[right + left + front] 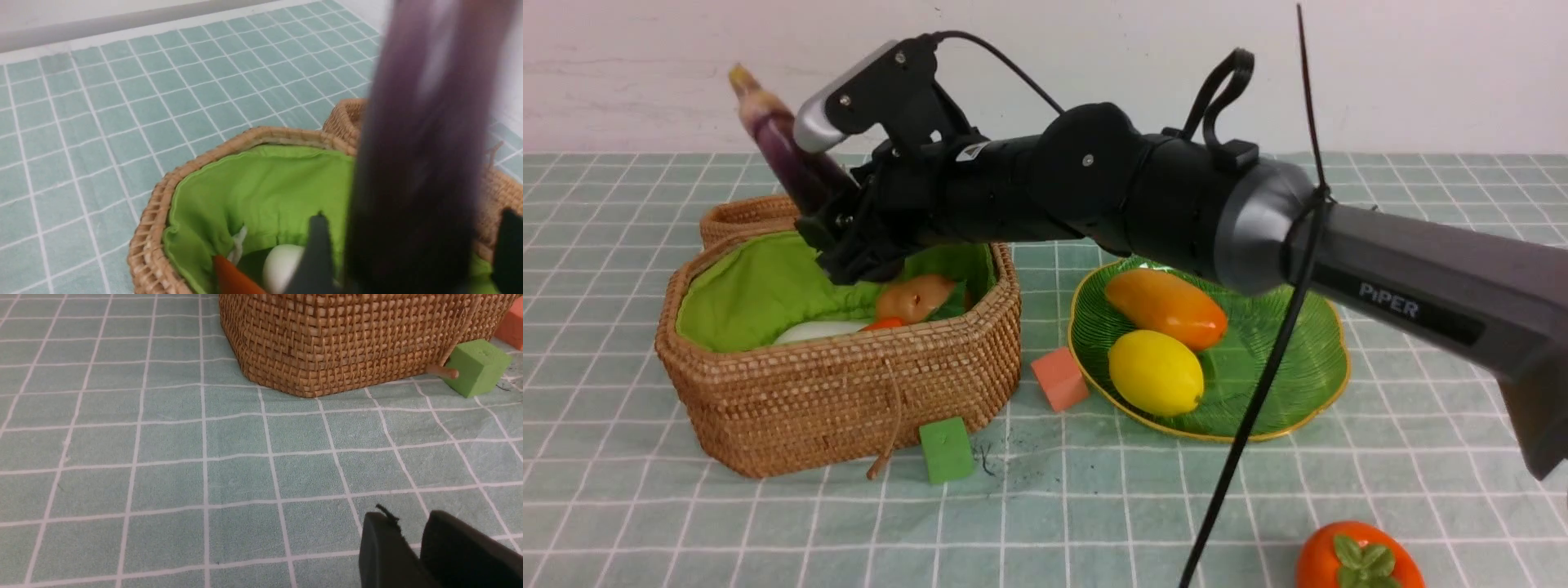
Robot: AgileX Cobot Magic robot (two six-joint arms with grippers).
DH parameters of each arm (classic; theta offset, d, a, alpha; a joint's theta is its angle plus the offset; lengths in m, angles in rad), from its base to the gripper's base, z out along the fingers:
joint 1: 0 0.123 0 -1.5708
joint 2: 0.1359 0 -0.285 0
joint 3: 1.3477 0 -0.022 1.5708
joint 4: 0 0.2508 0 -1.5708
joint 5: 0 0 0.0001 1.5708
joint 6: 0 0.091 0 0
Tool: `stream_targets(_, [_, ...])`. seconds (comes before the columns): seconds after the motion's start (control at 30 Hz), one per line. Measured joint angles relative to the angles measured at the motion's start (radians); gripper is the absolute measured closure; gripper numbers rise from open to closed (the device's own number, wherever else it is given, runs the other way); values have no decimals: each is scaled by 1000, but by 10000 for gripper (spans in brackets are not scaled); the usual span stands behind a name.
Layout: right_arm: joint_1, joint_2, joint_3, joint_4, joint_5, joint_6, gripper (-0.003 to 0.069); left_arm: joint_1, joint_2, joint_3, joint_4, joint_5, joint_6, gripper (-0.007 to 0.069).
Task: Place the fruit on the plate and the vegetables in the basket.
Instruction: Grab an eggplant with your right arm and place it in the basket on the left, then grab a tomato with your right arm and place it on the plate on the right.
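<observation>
Green checked cloth covers the worktop (1094,506). Over the basket (849,408) the right hand (408,261) has its fingers spread on either side of the blurred eggplant (784,155); contact is unclear. Radish (817,331) and potato (915,298) lie inside. Mango (1168,309) and lemon (1156,371) sit on the plate (1298,384); the persimmon (1356,559) rests on the cloth. The left hand (412,543) hovers narrow and empty.

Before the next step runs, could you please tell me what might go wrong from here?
The eggplant stands nearly upright between the right claw's spread jaws over the basket; dropped so, it may tip onto the rim. It could also strike the potato below. The persimmon sits near the table's front edge, awkward to reach.
</observation>
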Motion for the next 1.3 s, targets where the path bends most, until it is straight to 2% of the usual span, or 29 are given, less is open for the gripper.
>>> stream_targets(0.1, [0,-27,0,-2,27,4,-13,0,0,0,0,0,0,480])
stream_targets(0.2, [-9,-90,0,-34,132,16,-12,0,0,0,0,0,0,480])
stream_targets(0.37, [-83,-275,-9,-197,555,284,60,0,0,0,0,0,0,480])
stream_targets(0.43, [-126,-341,-4,-331,753,421,95,0,0,0,0,0,0,480])
stream_targets(0.53, [-167,-419,60,-433,866,519,112,0,0,0,0,0,0,480])
stream_targets(0.57, [-220,-506,169,-463,881,558,117,0,0,0,0,0,0,480])
stream_targets(0.67, [-306,-658,378,-453,845,600,119,0,0,0,0,0,0,480])
stream_targets(0.77, [-435,-789,628,-456,816,648,119,0,0,0,0,0,0,480])
stream_targets(0.87, [-551,-822,843,-454,772,663,119,0,0,0,0,0,0,480])
stream_targets(0.97, [-626,-808,996,-412,729,660,119,0,0,0,0,0,0,480])
stream_targets(1.13, [-694,-748,1121,-270,595,568,119,0,0,0,0,0,0,480])
stream_targets(1.3, [-705,-642,1126,-226,557,517,119,0,0,0,0,0,0,480])
